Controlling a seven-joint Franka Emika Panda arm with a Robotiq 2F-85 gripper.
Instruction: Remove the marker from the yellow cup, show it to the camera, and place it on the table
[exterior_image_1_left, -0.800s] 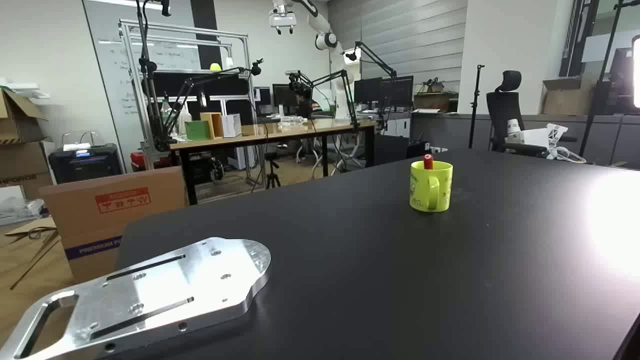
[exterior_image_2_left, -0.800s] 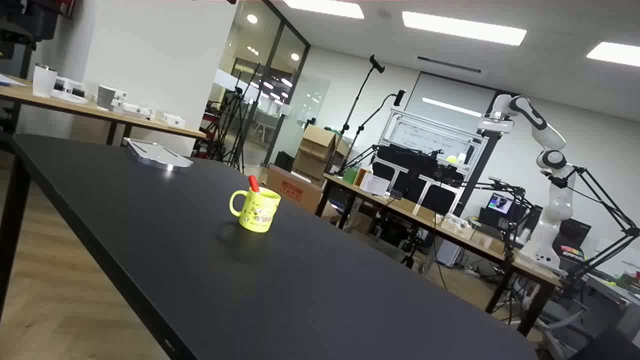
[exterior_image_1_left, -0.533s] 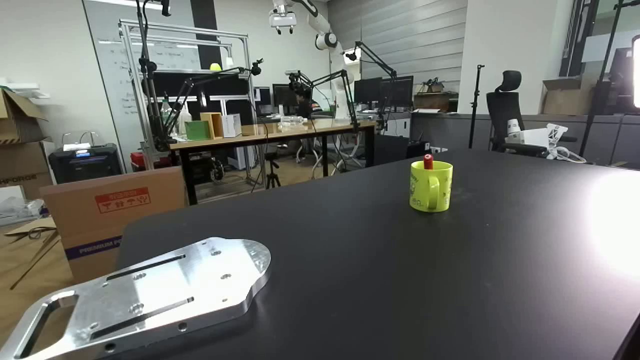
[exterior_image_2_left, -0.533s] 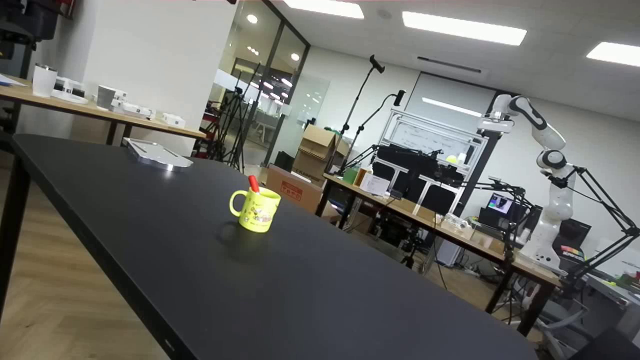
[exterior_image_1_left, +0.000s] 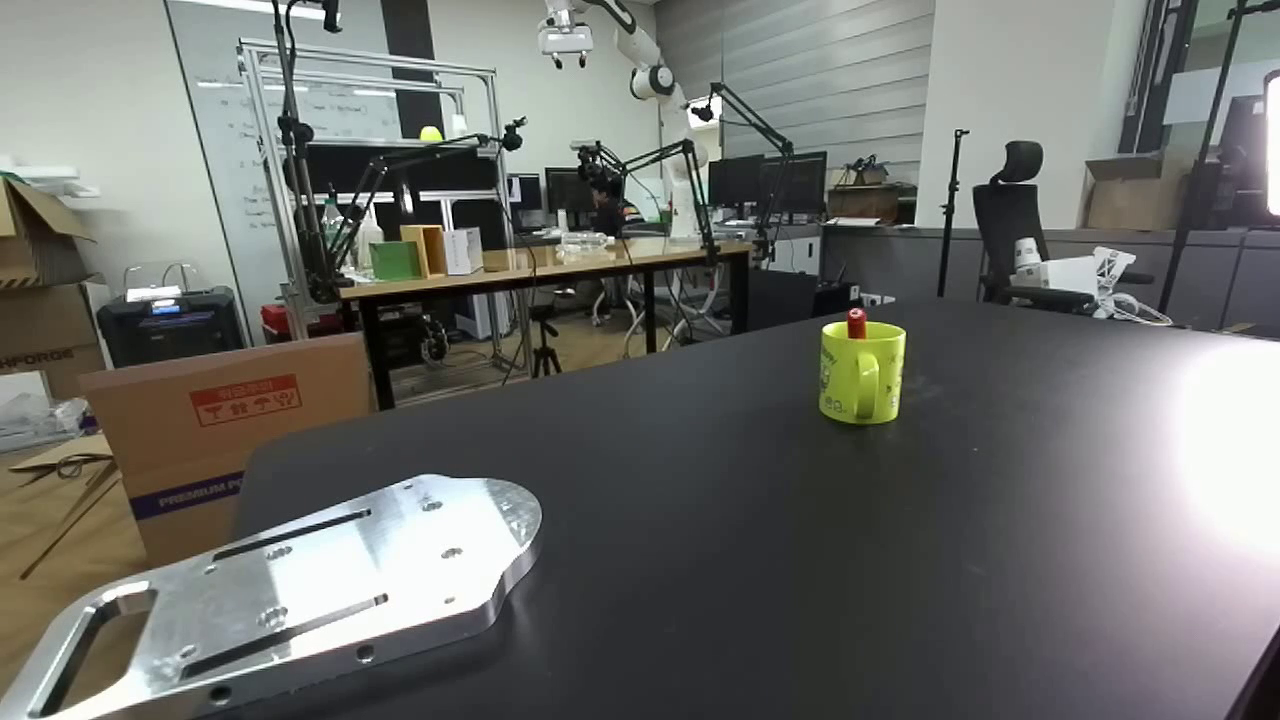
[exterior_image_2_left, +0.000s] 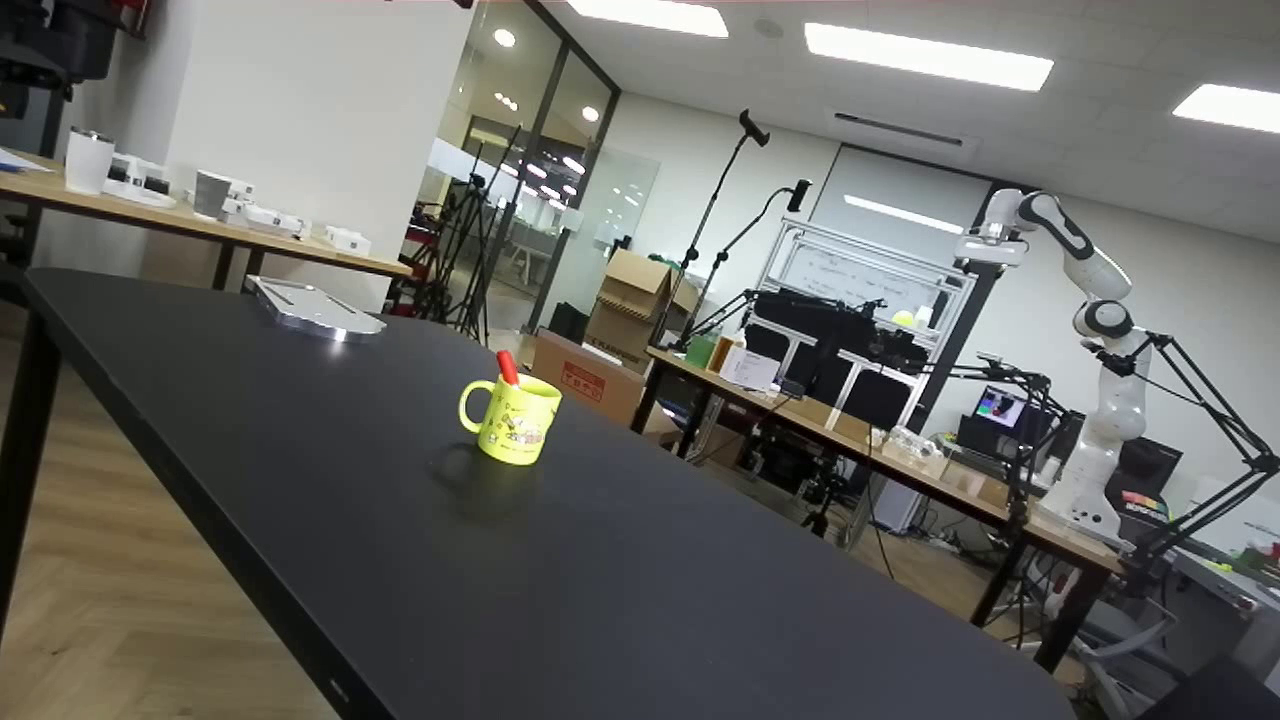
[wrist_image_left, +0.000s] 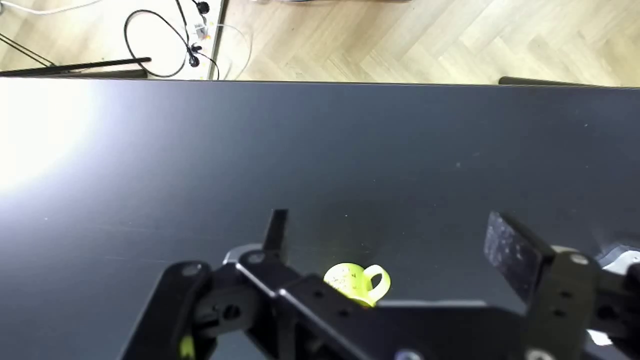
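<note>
The yellow cup (exterior_image_1_left: 840, 380) stands upright on the black table (exterior_image_1_left: 680, 560) in both exterior views (exterior_image_2_left: 518, 422). The red marker (exterior_image_1_left: 857, 324) stands in it, leaning slightly, with its red end above the rim in both exterior views (exterior_image_2_left: 507, 367). In the wrist view, my gripper (wrist_image_left: 386, 220) is open with nothing between its fingers. The cup (wrist_image_left: 345, 279) shows there beyond the gripper's body, which covers part of it. Only a tiny trace of red shows at the rim. My gripper does not show in the exterior views.
A silver metal plate (exterior_image_1_left: 400, 580) (exterior_image_2_left: 320, 312) lies at the table's end, far from the cup; its edge shows at the right of the wrist view (wrist_image_left: 622, 261). A cardboard box (exterior_image_1_left: 240, 430) stands beside the table. A white arm (exterior_image_2_left: 1110, 400) stands on a distant wooden workbench (exterior_image_1_left: 600, 265).
</note>
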